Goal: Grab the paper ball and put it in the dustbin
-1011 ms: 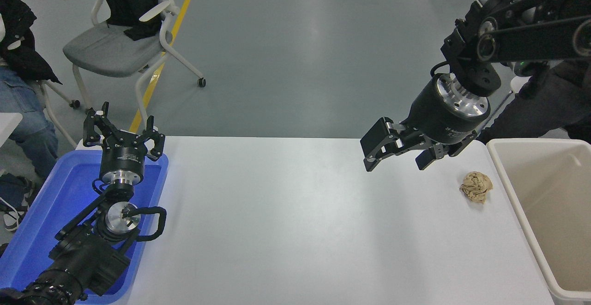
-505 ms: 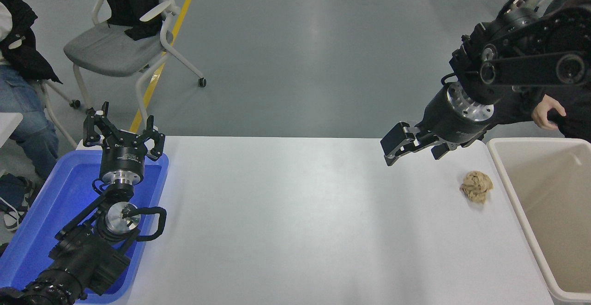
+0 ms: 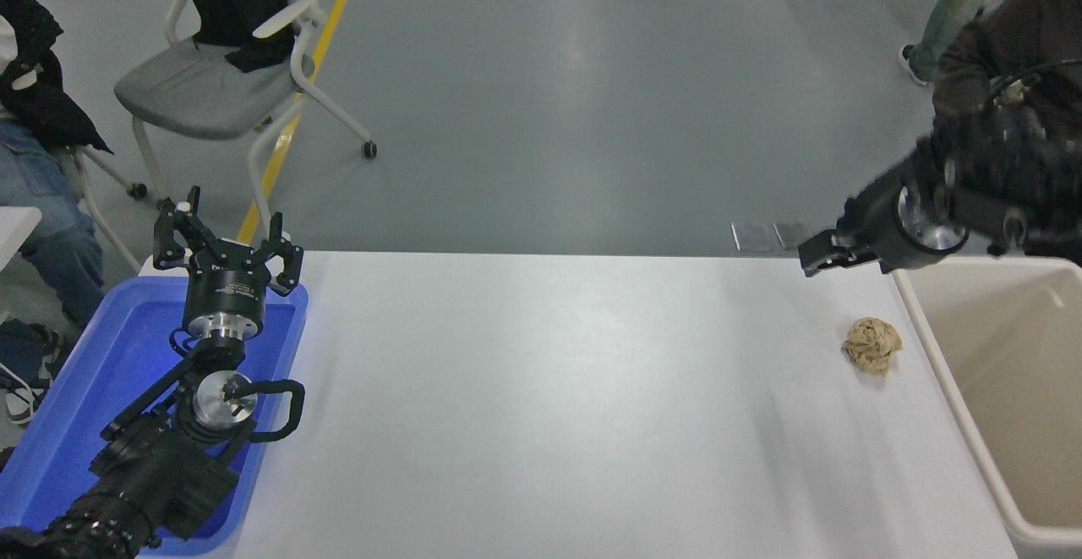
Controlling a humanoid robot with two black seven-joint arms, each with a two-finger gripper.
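Paper ball (image 3: 872, 344) well below jaws

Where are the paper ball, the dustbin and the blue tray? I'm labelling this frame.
paper ball (image 3: 871, 344): head view, middle of the crumpled wad.
dustbin (image 3: 948, 373): head view, left rim beside the ball.
blue tray (image 3: 51, 424): head view, bare floor left of the parked arm.

No legible text, brand, number or sign, faint white print on the left gripper (image 3: 226, 242) body too small to read, none discernible elsewhere
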